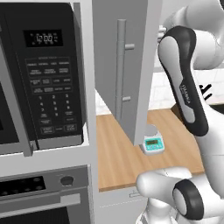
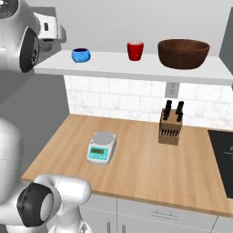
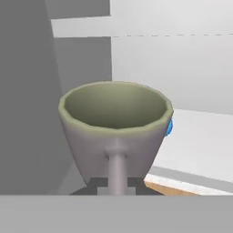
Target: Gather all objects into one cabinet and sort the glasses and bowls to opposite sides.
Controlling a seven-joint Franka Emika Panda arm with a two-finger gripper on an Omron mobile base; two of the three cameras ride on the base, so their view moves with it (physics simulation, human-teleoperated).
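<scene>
In the hand view a grey cup [image 3: 116, 127] with an olive-green inside sits right in front of the camera. Its handle [image 3: 117, 170] points at me, and my gripper [image 3: 117, 184] is shut on it. A sliver of the small blue vessel [image 3: 169, 127] shows behind the cup's right side. In the right base view the white cabinet shelf [image 2: 113, 67] carries the blue vessel [image 2: 81, 55] at the left, the red mug [image 2: 135, 50] in the middle and the wide dark brown bowl [image 2: 184, 53] at the right. My hand [image 2: 49, 28] is at the shelf's left end.
An open grey cabinet door [image 1: 124, 65] with a bar handle hangs beside my arm. A microwave [image 1: 43, 74] and oven are to the left. On the wooden counter [image 2: 136, 168] stand a teal kitchen scale [image 2: 102, 148] and a knife block [image 2: 171, 125]. A black cooktop [image 2: 224, 157] is at the right.
</scene>
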